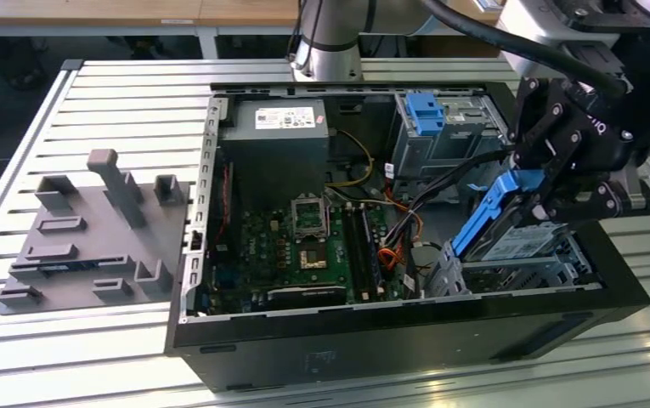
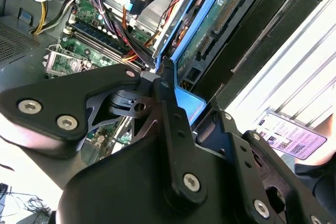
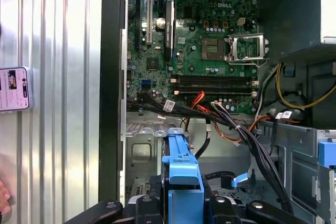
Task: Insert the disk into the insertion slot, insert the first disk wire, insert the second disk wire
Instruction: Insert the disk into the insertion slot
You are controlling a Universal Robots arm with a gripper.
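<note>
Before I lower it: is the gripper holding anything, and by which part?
The gripper holds the disk by the upper end of its blue caddy, tilted above the insertion slot.

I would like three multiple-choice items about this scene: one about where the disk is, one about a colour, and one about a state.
1. Where is the disk?
A. Flat on the grey pegged fixture
B. Over the insertion slot, at the exterior view's right
C. On the slatted table, outside the computer

2. What colour is the caddy that frames the disk?
A. Red
B. Yellow
C. Blue

3. What is the state of the end effector?
A. Shut on the disk
B. Open, apart from the disk
C. Shut on a black cable

Answers:
1. B: the disk stands tilted, with its lower end at the insertion slot.
2. C: bright blue rails run along the edges of the disk.
3. A: both wrist views show it clamped on the caddy.
</note>
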